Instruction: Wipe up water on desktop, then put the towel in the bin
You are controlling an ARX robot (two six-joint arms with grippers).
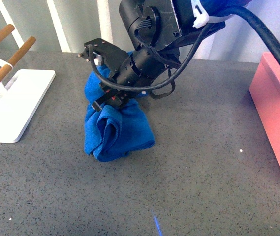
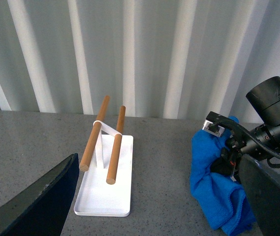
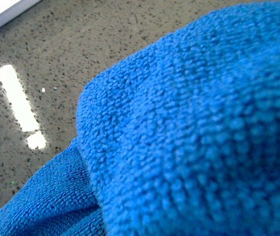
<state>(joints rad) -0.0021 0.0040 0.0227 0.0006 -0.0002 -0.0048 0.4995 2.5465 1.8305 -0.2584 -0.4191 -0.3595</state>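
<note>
Well, start at the left edge of the dark grey speckled stone desktop: there the white flat-based rack with two wooden rods stands clear of the work. Your left gripper appears only in its own wrist view, with its two dark fingers spread wide and nothing between them.

Toward the middle, a little left of centre, is the large royal-blue microfibre towel. It is bunched into an upright heap, and its lower folds touch the desktop. Your right gripper comes down into the top of that heap. Its fingertips are buried in cloth, but the way the towel stands gathered beneath it suggests they are clamped on the upper folds. The right wrist view is almost all blue pile.

At the right edge sits the salmon-pink rectangular plastic bin, well apart from the towel.

The risks are these. No water shows on the speckled surface, so you could carry off with a patch unwiped. A pinch on loose outer folds may let the bulk slide out mid-carry. If you lift too low, the hanging tail could drape over or snag the bin's near wall.
</note>
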